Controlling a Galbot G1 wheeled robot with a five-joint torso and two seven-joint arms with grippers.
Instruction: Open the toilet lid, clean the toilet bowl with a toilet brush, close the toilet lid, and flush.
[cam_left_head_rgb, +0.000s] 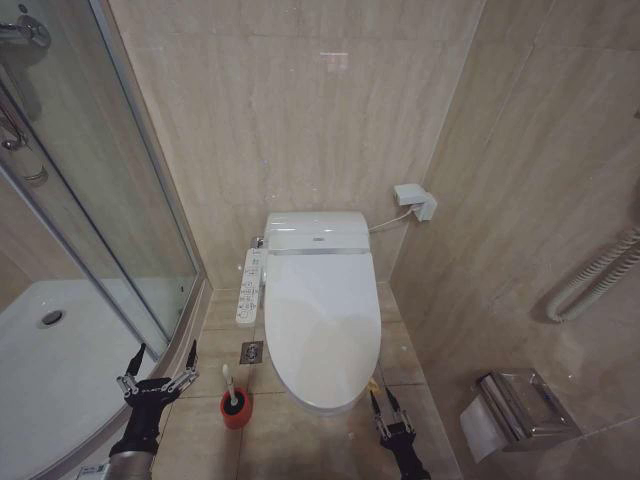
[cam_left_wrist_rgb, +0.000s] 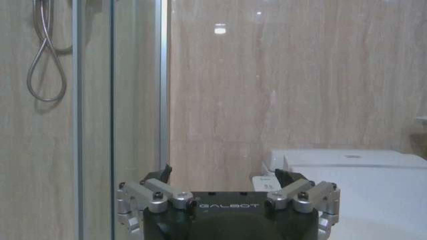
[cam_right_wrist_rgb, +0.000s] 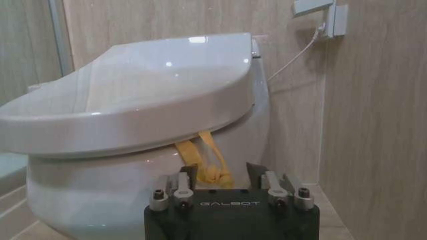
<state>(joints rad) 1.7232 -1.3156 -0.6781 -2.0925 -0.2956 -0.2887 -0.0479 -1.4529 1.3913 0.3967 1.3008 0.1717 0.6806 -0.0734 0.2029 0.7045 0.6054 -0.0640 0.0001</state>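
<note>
Toilet lid (cam_left_head_rgb: 322, 320) lies down flat over the bowl, ahead of and between both grippers. Left gripper (cam_left_head_rgb: 161, 366) hovers beside the shower glass (cam_left_head_rgb: 110, 230), fingers spread wide, gripping nothing. Right gripper (cam_left_head_rgb: 385, 405) sits low by the lid's front right edge, fingers narrowly parted, empty. Toilet brush (cam_left_head_rgb: 230, 388) stands in its red holder (cam_left_head_rgb: 236, 409), just right of the left gripper.

toilet lid (cam_left_head_rgb: 322, 325): glossy white, elongated oval, fully shut, lying flat over bowl, hinge end twd back wall. toilet bowl (cam_right_wrist_rgb: 127, 195): white ceramic, interior hidden under lid. toilet brush (cam_left_head_rgb: 229, 385): thin white handle upright in small red cup on floor, just left of bowl front.
</note>
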